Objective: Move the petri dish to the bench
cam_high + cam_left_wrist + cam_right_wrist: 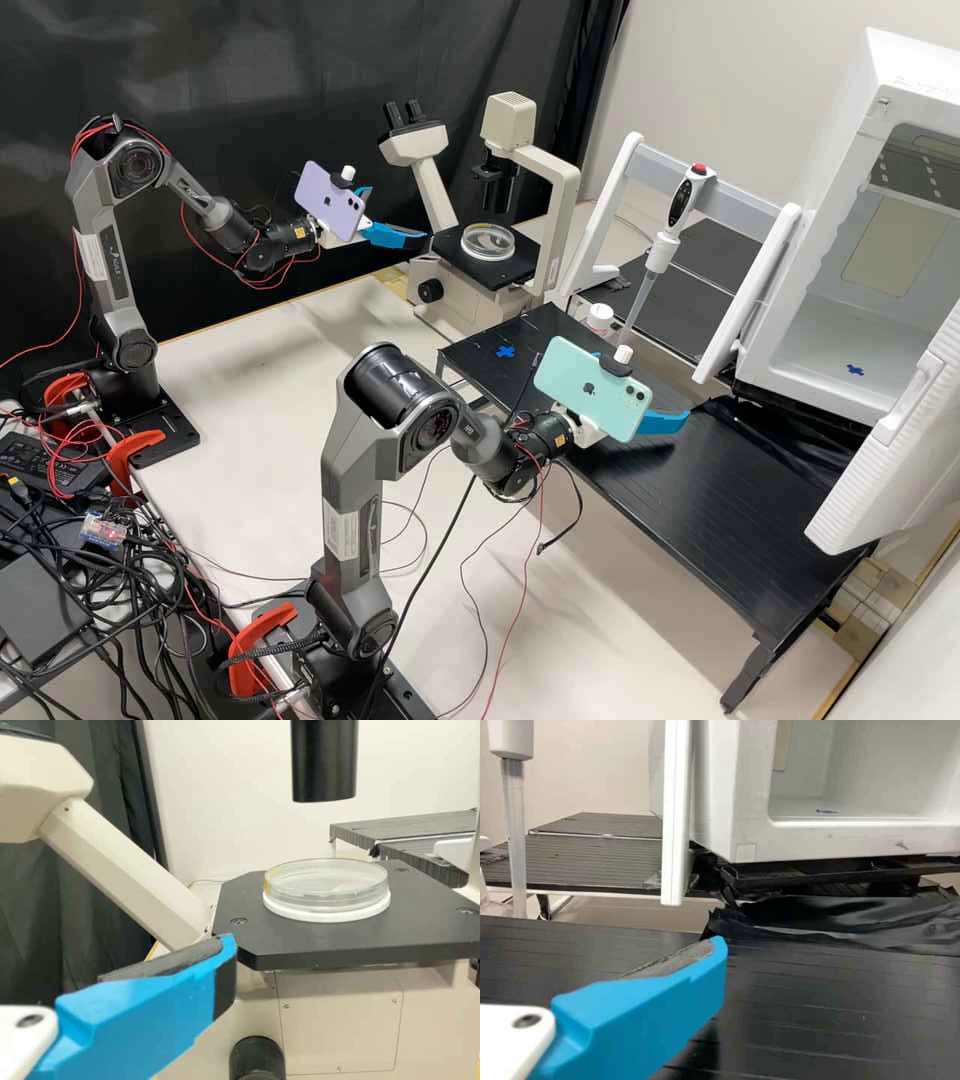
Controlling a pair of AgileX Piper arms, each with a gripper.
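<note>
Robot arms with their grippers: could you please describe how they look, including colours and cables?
The left arm and right arm are dark grey, with jointed links, black round joints and a pale label on a link. Thin red and black cables loop along them. The angular fingers are bright blue with dark pads. A lavender phone is mounted on the left, a mint one on the right.

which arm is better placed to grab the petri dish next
Left, it seems: the left arm points toward the petri dish on the microscope stage, close ahead in its wrist view. The right arm ends over the black table, farther away.
</note>
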